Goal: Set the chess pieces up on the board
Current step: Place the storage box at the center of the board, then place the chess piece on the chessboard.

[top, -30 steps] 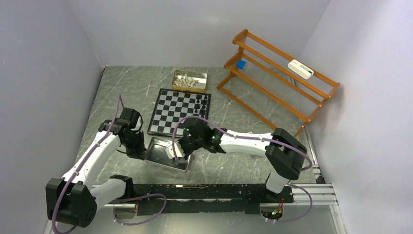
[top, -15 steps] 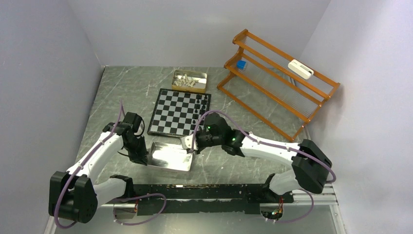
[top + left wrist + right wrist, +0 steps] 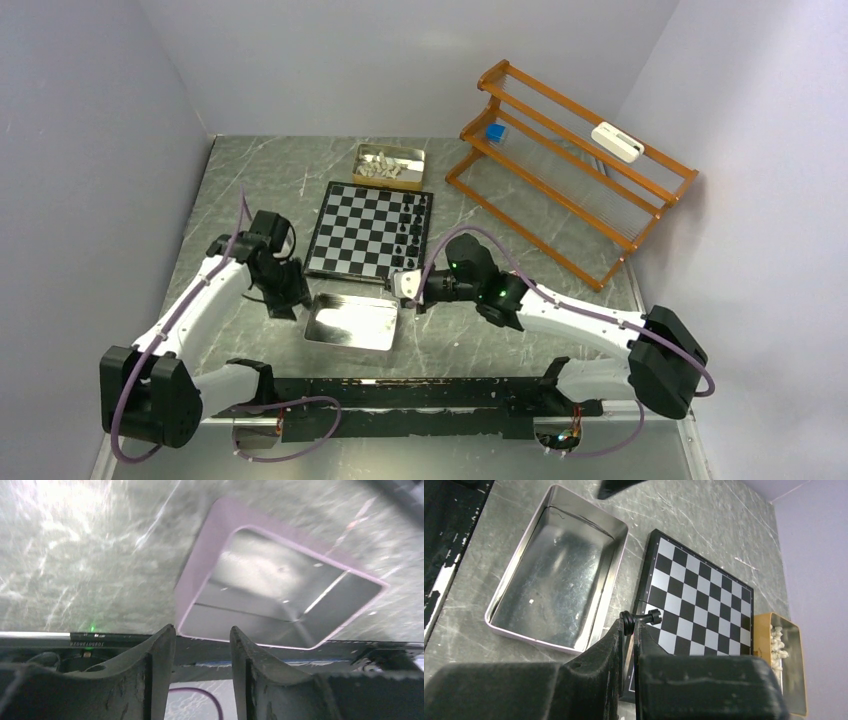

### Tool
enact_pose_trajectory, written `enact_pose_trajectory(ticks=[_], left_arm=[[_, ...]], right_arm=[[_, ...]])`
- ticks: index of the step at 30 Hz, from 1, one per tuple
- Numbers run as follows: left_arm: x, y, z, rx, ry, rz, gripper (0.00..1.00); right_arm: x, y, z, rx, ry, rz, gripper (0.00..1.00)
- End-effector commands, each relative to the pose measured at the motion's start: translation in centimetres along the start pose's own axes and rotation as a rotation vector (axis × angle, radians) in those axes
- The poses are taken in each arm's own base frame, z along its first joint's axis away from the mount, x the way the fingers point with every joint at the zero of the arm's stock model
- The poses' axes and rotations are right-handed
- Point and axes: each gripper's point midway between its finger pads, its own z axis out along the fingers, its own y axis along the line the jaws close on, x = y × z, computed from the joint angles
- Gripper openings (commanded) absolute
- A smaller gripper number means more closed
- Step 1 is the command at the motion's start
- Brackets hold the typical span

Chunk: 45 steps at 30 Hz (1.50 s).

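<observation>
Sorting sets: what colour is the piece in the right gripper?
Black piece, held by the right gripper; clearest in right wrist view.

The board (image 3: pixel 368 232) is chequered black and white inside a thin black border. One chess piece (image 3: pixel 640 617) is glossy black. Cream-white pieces (image 3: pixel 385 169) fill a gold tin (image 3: pixel 415 158). The tray (image 3: pixel 350 322) is silver, the table (image 3: pixel 250 180) marbled grey, the rack (image 3: pixel 521 232) orange.

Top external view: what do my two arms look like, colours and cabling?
Both the left arm and right arm have white links with black joint housings and a purple cable looping along each. Small green lights glow near the right wrist. The left gripper and right gripper have matte black fingers.
</observation>
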Motion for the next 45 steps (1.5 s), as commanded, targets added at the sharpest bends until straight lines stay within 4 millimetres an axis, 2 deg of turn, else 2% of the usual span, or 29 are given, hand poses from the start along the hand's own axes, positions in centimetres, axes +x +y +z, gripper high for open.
enact_pose_trajectory(ticks=[1, 5, 7, 9, 13, 21, 29, 35, 39, 45], left_arm=[[-3.8, -3.2, -3.2, 0.087, -0.114, 0.035, 0.51], [-6.3, -8.6, -6.4, 0.321, -0.178, 0.133, 0.52], [-6.5, -12.1, -8.0, 0.501, -0.170, 0.174, 0.50], [-6.1, -14.3, -8.9, 0.618, -0.143, 0.205, 0.48], [-3.7, -16.9, -9.6, 0.774, -0.022, 0.251, 0.46], [0.0, -18.8, -9.8, 0.821, 0.187, 0.301, 0.52], [2.0, -20.1, -9.1, 0.818, 0.286, 0.340, 0.50], [2.7, -19.8, -8.1, 0.777, 0.357, 0.328, 0.41], [3.2, -19.0, -7.4, 0.711, 0.390, 0.333, 0.45], [3.8, -18.9, -6.5, 0.680, 0.420, 0.327, 0.47]], right_arm=[[-1.2, -0.3, -0.7, 0.030, -0.051, 0.028, 0.01], [-2.2, 0.4, -1.1, 0.007, -0.096, 0.042, 0.01], [-2.6, 1.0, -1.2, -0.023, -0.119, 0.034, 0.02], [-2.7, 1.5, -1.2, -0.046, -0.128, 0.026, 0.02], [-2.2, 2.0, -1.3, -0.067, -0.116, -0.023, 0.02], [-1.4, 1.8, -0.9, -0.081, -0.084, -0.113, 0.02], [-1.3, 1.5, -0.6, -0.078, -0.076, -0.145, 0.02], [-1.4, 1.1, -0.5, -0.075, -0.070, -0.160, 0.02], [-1.3, 1.0, -0.5, -0.073, -0.069, -0.165, 0.02], [-1.2, 0.9, -0.5, -0.066, -0.061, -0.172, 0.02]])
